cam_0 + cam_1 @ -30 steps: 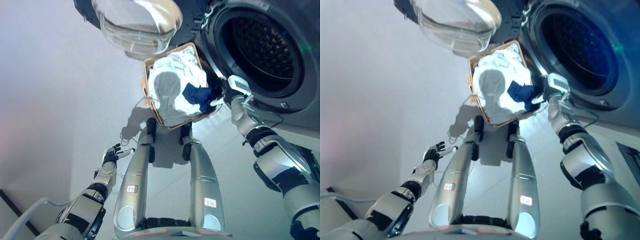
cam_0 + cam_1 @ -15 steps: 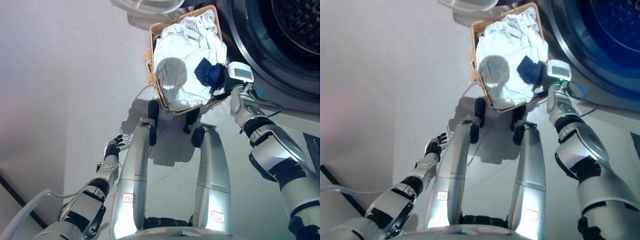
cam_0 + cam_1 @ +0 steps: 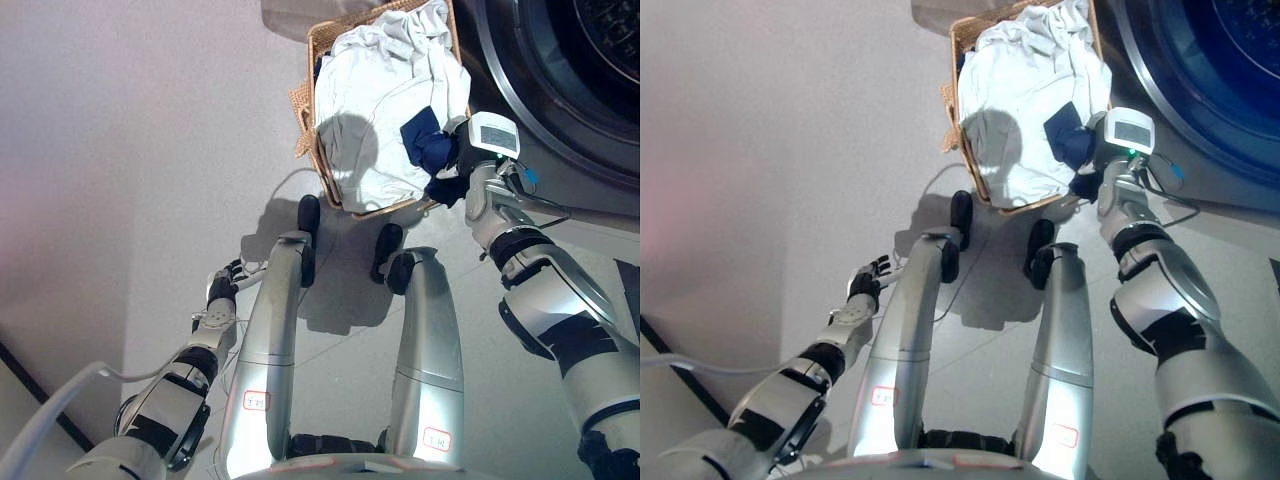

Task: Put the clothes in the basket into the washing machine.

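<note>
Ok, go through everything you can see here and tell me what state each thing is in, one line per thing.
Basket: upright on the floor beside the washing machine, full of clothes.
White clothes: heaped in the basket.
Dark blue garment: on the white clothes, at the basket's right edge, by the right hand.
Washing machine: door open, drum showing.
Right hand: at the blue garment, fingers hidden.
Left hand: low by the floor, idle, open.

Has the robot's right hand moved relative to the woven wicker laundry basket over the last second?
Barely: the right hand stays at the wicker basket's near right rim beside the dark blue cloth; the view shifted instead.
</note>
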Motion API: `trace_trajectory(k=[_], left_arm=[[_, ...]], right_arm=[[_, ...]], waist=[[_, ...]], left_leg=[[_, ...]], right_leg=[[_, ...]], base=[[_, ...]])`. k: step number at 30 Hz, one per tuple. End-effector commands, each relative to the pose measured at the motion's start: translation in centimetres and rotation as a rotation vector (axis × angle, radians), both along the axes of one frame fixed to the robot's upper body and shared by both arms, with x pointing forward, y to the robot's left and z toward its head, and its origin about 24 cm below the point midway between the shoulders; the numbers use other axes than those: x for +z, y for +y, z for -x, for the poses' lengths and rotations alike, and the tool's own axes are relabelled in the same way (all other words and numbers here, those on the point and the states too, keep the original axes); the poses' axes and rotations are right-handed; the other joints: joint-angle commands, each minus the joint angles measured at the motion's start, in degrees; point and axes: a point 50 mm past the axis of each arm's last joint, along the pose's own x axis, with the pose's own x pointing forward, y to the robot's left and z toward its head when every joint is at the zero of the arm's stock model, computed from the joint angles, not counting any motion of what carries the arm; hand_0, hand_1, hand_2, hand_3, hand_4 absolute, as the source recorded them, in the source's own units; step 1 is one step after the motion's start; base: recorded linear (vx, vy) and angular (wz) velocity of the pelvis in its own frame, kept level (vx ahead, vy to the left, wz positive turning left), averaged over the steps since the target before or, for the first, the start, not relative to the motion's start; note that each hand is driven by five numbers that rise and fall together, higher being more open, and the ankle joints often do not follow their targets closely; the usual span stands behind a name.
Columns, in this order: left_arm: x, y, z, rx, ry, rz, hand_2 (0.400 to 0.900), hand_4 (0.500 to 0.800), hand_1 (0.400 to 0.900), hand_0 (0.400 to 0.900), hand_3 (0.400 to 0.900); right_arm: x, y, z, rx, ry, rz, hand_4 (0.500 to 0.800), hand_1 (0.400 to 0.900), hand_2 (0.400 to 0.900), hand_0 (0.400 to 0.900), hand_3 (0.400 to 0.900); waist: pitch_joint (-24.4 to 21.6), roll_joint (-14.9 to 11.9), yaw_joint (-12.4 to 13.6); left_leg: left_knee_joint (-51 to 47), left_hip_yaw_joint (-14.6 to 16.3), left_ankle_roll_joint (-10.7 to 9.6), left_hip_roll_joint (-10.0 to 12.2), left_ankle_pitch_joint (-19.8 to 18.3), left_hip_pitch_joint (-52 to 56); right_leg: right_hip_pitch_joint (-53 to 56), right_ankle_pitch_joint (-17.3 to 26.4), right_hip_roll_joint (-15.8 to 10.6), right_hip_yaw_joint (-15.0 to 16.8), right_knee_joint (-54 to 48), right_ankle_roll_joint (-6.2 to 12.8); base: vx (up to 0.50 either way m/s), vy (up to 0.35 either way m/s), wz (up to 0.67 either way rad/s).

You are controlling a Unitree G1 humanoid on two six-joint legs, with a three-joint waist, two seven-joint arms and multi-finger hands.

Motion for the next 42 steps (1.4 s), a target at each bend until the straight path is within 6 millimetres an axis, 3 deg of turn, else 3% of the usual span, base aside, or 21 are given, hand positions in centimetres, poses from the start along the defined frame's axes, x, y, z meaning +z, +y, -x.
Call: trace_trajectory(k=[1,5,12,15,19,24,30,36,38,41,42], left_arm=[[-3.6,2.5,5.0,0.171,0.136,0.027,0.900,0.800,0.900,0.900,0.900],[-4.5,3.2,6.4,0.221,0.189,0.037,0.900,0.800,0.900,0.900,0.900],[-5.4,4.4,7.9,0.266,0.251,0.042,0.900,0.800,0.900,0.900,0.900],[-5.5,4.8,8.3,0.281,0.264,0.045,0.900,0.800,0.900,0.900,0.900],[-5.6,4.8,8.5,0.266,0.275,0.042,0.900,0.800,0.900,0.900,0.900],[-5.8,4.5,8.7,0.241,0.288,0.045,0.900,0.800,0.900,0.900,0.900],[-6.1,3.6,8.7,0.202,0.293,0.055,0.900,0.800,0.900,0.900,0.900],[-6.3,2.6,8.6,0.170,0.296,0.069,0.900,0.800,0.900,0.900,0.900],[-6.4,2.1,8.6,0.160,0.305,0.075,0.900,0.800,0.900,0.900,0.900],[-6.5,1.5,8.6,0.161,0.315,0.084,0.900,0.800,0.900,0.900,0.900],[-6.6,1.4,8.5,0.169,0.317,0.088,0.900,0.800,0.900,0.900,0.900]], right_arm=[[1.2,-0.9,1.2,0.058,-0.166,-0.128,0.500,0.400,0.400,0.400,0.400],[2.5,-2.1,2.5,0.088,-0.291,-0.298,0.500,0.400,0.400,0.400,0.400],[0.5,-4.7,4.4,0.042,-0.607,-1.240,0.500,0.400,0.400,0.400,0.400],[0.5,-5.0,4.1,0.031,-0.707,-1.469,0.500,0.400,0.400,0.400,0.400],[2.2,-5.2,3.1,0.032,-0.829,-1.731,0.500,0.400,0.400,0.400,0.400],[6.5,-5.8,2.0,0.067,-0.916,-1.830,0.500,0.400,0.400,0.400,0.400],[11.5,-8.1,2.5,0.049,-1.027,-1.803,0.500,0.400,0.400,0.400,0.400],[13.8,-9.0,2.9,0.034,-1.009,-1.723,0.500,0.400,0.400,0.400,0.400],[14.2,-8.2,2.6,0.057,-1.001,-1.729,0.500,0.400,0.400,0.400,0.400],[13.4,-4.7,1.2,0.151,-0.926,-1.750,0.500,0.400,0.400,0.400,0.400],[13.2,-1.2,0.3,0.268,-0.852,-1.746,0.500,0.400,0.400,0.400,0.400]], waist=[[-1.86,-0.35,-2.42],[-2.45,-1.43,-3.90],[-3.34,-1.35,-4.94],[-3.82,-0.78,-4.63],[-4.98,0.24,-3.90],[-6.22,1.70,-2.76],[-7.42,3.52,-1.58],[-8.39,4.76,-0.63],[-8.75,4.79,-0.61],[-8.82,4.48,-1.03],[-8.47,4.23,-1.43]], left_leg=[[-5.59,2.83,0.56,-0.92,-2.23,3.49],[-6.14,2.75,0.50,-0.39,-2.58,4.72],[-7.85,3.41,0.33,0.29,-2.88,8.03],[-8.19,3.71,0.22,0.41,-3.08,9.04],[-9.33,4.23,0.16,0.50,-2.92,10.16],[-10.26,5.26,0.23,0.34,-3.01,11.37],[-10.68,6.32,0.50,0.02,-3.26,11.95],[-10.81,7.13,0.87,-0.26,-3.51,11.41],[-10.61,7.42,0.98,-0.27,-3.61,11.01],[-9.92,7.73,1.17,-0.13,-3.78,10.28],[-9.55,7.84,1.32,-0.06,-4.04,10.16]], right_leg=[[2.12,6.15,1.78,0.46,-9.76,1.72],[3.47,6.44,2.27,0.64,-11.07,1.76],[6.31,6.57,2.95,1.60,-13.28,1.75],[7.10,6.65,3.27,2.06,-13.86,1.77],[7.75,6.82,3.59,2.77,-14.75,1.81],[8.28,6.79,3.66,3.76,-15.07,1.96],[8.08,6.28,3.46,4.59,-14.68,2.11],[6.63,6.17,3.08,5.23,-13.87,2.41],[6.12,6.20,3.07,5.45,-13.89,2.47],[5.34,6.20,3.46,5.51,-13.37,2.40],[5.31,6.06,3.77,5.61,-13.14,2.27]], base=[[0.01,0.021,-0.23],[0.00,0.006,-0.17],[0.01,-0.007,-0.11],[0.02,-0.011,-0.08],[0.03,-0.025,-0.04],[0.05,-0.019,-0.06],[0.07,-0.030,-0.02],[0.07,-0.022,0.01],[0.08,-0.017,-0.02],[0.07,-0.014,-0.08],[0.05,-0.016,-0.06]])
